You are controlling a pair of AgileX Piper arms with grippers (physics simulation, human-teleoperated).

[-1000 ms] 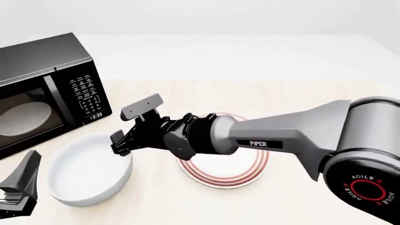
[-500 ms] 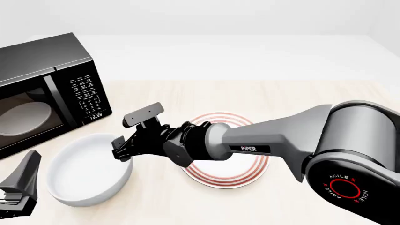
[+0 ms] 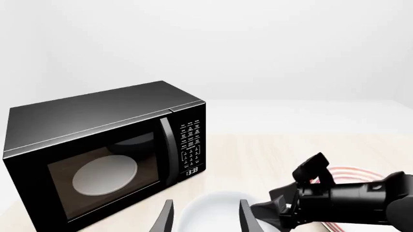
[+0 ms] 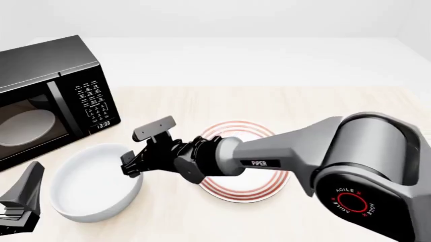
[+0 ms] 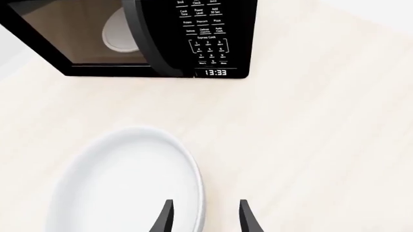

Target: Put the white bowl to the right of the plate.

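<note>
The white bowl [image 4: 91, 186] sits on the table at the front left, in front of the microwave. The red-ringed plate [image 4: 237, 192] lies to its right, partly hidden under my right arm. My right gripper [image 4: 130, 164] is open at the bowl's right rim. In the right wrist view its fingers [image 5: 165, 217] stand on either side of the rim of the bowl [image 5: 129, 183]. My left gripper [image 4: 23, 195] is open and empty at the front left corner, left of the bowl. In the left wrist view the bowl [image 3: 213, 212] shows between its fingers [image 3: 165, 220].
A black microwave [image 4: 47, 96] with its door shut stands at the left, with a pale disc inside; it also shows in the left wrist view [image 3: 103, 154] and the right wrist view [image 5: 161, 34]. My right arm [image 4: 296, 146] stretches across above the plate.
My right gripper has come down and slightly left onto the bowl's right rim. The bowl, plate and left arm have not moved.
</note>
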